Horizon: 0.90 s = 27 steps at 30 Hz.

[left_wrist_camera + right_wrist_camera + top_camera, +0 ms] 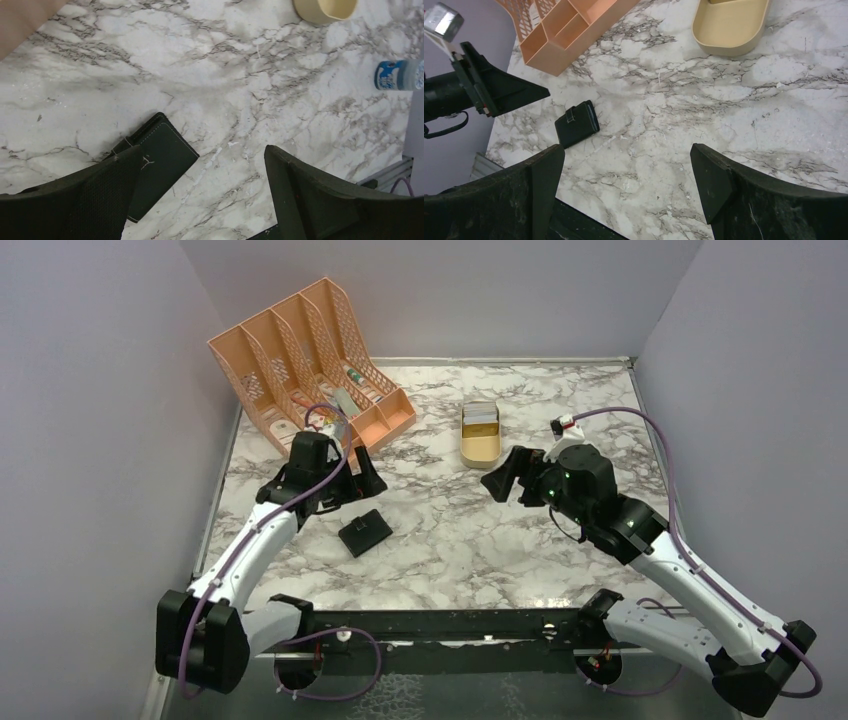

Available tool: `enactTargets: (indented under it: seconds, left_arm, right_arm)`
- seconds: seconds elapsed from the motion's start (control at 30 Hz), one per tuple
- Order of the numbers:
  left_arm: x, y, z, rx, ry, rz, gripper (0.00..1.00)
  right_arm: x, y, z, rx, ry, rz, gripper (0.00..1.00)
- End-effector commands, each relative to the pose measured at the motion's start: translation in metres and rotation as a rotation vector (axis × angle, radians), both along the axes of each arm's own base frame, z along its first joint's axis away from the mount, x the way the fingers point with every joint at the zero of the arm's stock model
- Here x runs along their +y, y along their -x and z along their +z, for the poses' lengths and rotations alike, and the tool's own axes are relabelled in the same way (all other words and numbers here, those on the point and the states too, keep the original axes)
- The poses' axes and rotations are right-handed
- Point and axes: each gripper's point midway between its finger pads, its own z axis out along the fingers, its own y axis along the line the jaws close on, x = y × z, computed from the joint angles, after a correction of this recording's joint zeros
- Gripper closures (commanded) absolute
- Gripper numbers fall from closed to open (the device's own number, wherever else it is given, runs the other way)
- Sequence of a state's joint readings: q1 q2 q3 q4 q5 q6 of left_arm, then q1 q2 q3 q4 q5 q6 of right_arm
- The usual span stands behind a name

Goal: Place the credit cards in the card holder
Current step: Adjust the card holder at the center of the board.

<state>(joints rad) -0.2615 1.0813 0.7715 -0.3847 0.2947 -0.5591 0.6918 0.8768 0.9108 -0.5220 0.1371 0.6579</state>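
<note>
The card holder [365, 532] lies folded shut and flat on the marble bench [450, 540], left of centre and toward the near edge. It sits at an angle to that edge. The credit cards [480, 417] are well apart from it, stacked in the far end of an oval gold tin [480, 448] at mid-bench, with a whitish face on top.

The left tool [202, 155] hangs over the bench just beyond the holder. Its jaws are spread wide and empty, and in its wrist view one finger overlaps the holder's corner. The right tool [626, 155] is beside the tin's near end, its jaws also wide apart and holding nothing. A peach desk organiser [310, 360] stands in the far-left corner.
</note>
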Motion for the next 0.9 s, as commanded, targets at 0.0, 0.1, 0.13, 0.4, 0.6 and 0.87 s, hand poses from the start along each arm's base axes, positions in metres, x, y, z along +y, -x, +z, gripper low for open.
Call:
enactTargets:
  seconds: [0.0,0.1,0.13,0.4,0.6,0.87]
  left_arm:
    - [0.019,0.000,-0.035,0.130,-0.081,0.119,0.07]
    - [0.027,0.002,-0.054,0.184,-0.120,0.168,0.07]
    - [0.029,0.002,-0.059,0.198,-0.125,0.183,0.07]
    - [0.033,0.009,-0.087,0.275,-0.145,0.215,0.09]
    - [0.025,0.017,-0.080,0.240,-0.191,0.115,0.18]
    - [0.019,0.034,-0.085,0.292,-0.353,0.065,0.20]
  right_arm:
    - [-0.002,0.001,0.005,-0.018,-0.005,0.003,0.00]
    - [-0.004,0.001,0.004,-0.024,-0.003,-0.001,0.00]
    - [-0.004,0.001,0.004,-0.025,-0.001,-0.002,0.00]
    - [-0.004,0.002,0.007,-0.033,-0.011,0.004,0.00]
    - [-0.006,0.003,0.007,-0.035,-0.006,0.000,0.00]
    - [-0.012,0.001,0.007,-0.046,0.009,-0.025,0.00]
